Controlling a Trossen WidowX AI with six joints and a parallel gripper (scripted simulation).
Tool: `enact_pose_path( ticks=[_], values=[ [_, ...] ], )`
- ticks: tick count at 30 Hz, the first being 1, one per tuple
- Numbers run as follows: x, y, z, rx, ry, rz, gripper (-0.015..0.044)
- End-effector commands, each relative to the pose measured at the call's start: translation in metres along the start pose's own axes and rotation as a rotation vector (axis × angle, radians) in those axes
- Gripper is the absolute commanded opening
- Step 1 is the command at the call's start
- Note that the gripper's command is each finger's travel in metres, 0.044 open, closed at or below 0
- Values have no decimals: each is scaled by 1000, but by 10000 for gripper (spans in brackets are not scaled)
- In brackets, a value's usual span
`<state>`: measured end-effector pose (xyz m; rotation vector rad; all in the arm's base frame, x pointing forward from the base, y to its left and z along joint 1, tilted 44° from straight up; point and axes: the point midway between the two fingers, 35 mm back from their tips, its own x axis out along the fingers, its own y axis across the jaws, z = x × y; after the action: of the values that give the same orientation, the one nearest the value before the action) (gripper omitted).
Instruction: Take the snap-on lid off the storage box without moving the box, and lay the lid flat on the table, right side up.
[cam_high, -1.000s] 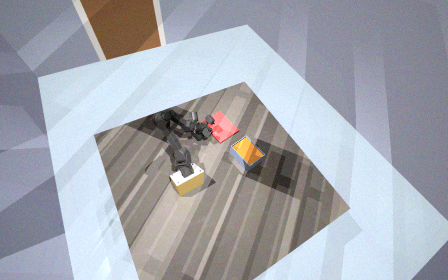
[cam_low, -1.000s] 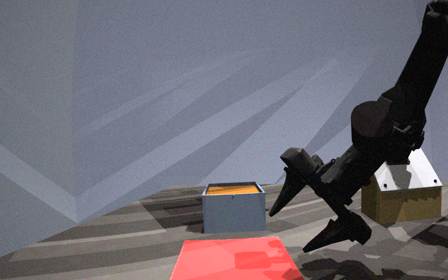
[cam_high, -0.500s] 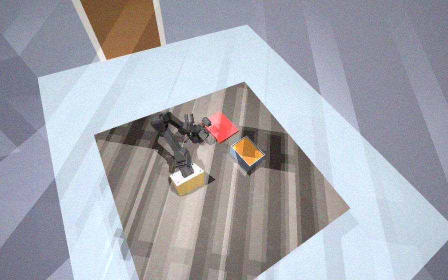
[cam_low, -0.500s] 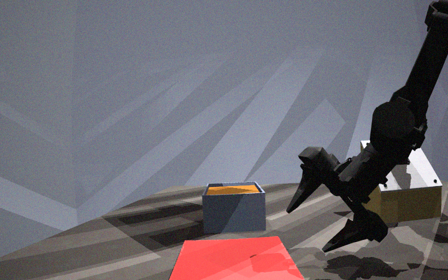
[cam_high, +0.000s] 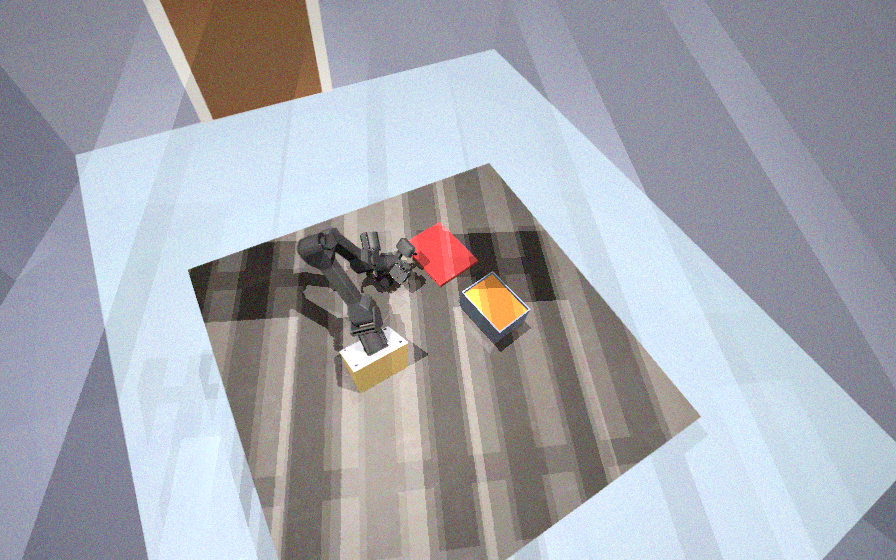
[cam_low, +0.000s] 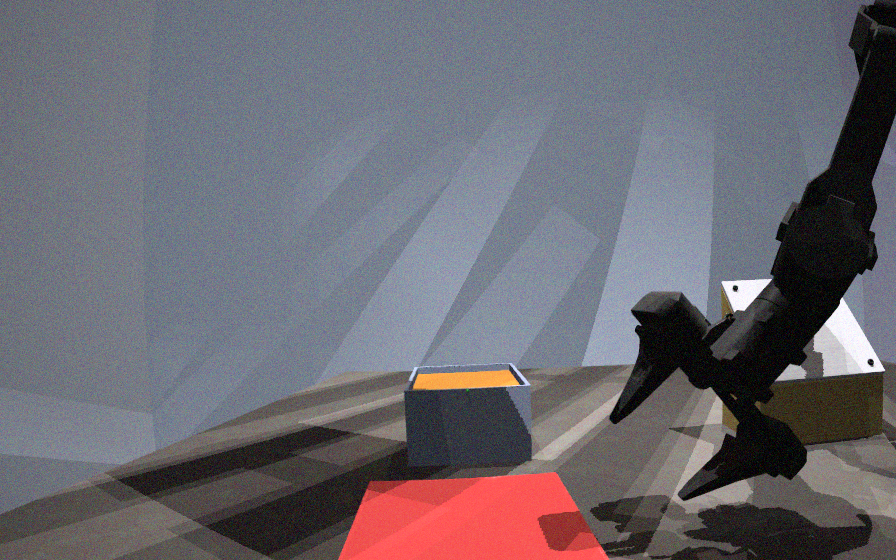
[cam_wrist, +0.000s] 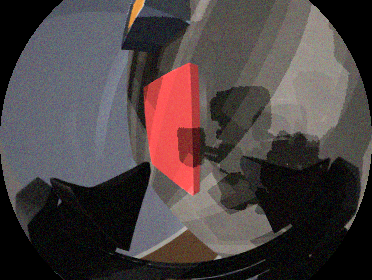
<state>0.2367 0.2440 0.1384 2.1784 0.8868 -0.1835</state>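
Top view, from its left edge of the work inward: the yellow base block (cam_high: 383, 376) (cam_low: 825, 412) carries the dark arm (cam_high: 343, 283) (cam_low: 875, 112), behind the tool, so the arm bends out and the wrist comes in low and slanted towards the lid's near edge; next comes the tool (cam_high: 415, 261) (cam_low: 648, 458) (cam_wrist: 197, 164), spread wide, nothing between its fingers, their tips raised off the counter (cam_high: 449, 409) (cam_low: 264, 422) (cam_wrist: 300, 30); that wide spread likely serves to leave the lid's edge unpinched.

Just ahead of the tool is the red lid (cam_high: 442, 254) (cam_low: 462, 515) (cam_wrist: 172, 120), flat on the counter and off the box, its smooth broad face up; I judge that it is right side up, though its underside is hidden; lying apart from the box, it has room to rest level rather than lean on a wall.

Farthest from the tool, beyond the lid, the blue-grey box (cam_high: 485, 320) (cam_low: 465, 429) (cam_wrist: 157, 32) stands upright and open, its orange inside (cam_high: 495, 300) (cam_low: 465, 381) (cam_wrist: 135, 12) showing; whether it has kept its spot I cannot tell from its pose; the task looks all but done, and what remains is probably a careful retreat, since a low fingertip could nudge the lid.
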Motion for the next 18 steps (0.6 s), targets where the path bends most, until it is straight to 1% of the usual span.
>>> enact_pose_path(
  ticks=[1, 18],
  values=[
    [-2, 2, 0, 6, -2, 6, 440],
    [-31, 19, 0, 5, -2, 6, 440]
  ],
)
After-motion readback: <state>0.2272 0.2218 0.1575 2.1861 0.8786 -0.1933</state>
